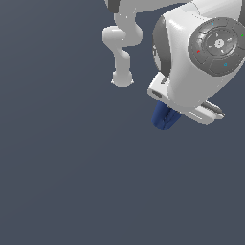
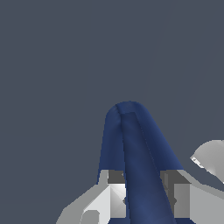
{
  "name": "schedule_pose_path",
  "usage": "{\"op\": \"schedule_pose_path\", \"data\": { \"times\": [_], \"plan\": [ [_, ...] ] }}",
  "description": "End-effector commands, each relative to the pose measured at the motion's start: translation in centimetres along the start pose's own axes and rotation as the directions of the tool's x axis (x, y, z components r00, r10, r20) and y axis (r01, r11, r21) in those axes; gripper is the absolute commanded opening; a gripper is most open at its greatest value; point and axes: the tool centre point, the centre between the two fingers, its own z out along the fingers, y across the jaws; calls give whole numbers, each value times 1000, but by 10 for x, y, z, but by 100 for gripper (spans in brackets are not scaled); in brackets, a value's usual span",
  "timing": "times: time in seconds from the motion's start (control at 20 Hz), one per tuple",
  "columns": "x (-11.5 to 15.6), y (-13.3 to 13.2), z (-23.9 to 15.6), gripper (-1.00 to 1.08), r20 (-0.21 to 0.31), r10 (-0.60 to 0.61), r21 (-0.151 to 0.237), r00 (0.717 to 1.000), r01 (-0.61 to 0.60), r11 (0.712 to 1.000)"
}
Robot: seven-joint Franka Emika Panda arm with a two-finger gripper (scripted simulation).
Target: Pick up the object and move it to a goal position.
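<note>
Surface: plain dark grey-blue floor (image 1: pixel 72 182), uniform, unmarked; no walls visible.

Obscured: my hand's white body covers most of my gripper (image 1: pixel 173 111) in the exterior view, toward that view's right; my arm is cut off at the frame's upper edge. My fingers (image 2: pixel 113 192) show only partly in the wrist view.

Object: dark blue, rounded at one end, pinched between my fingers, which press its sides (image 2: pixel 131 148). Its lower part juts beneath my hand.
</note>
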Motion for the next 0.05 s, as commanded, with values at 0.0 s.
{"op": "schedule_pose_path", "data": {
  "times": [0.0],
  "plan": [
    [0, -1, -2, -100, -1, 1, 2, 1000, -1, 1000]
  ]
}}
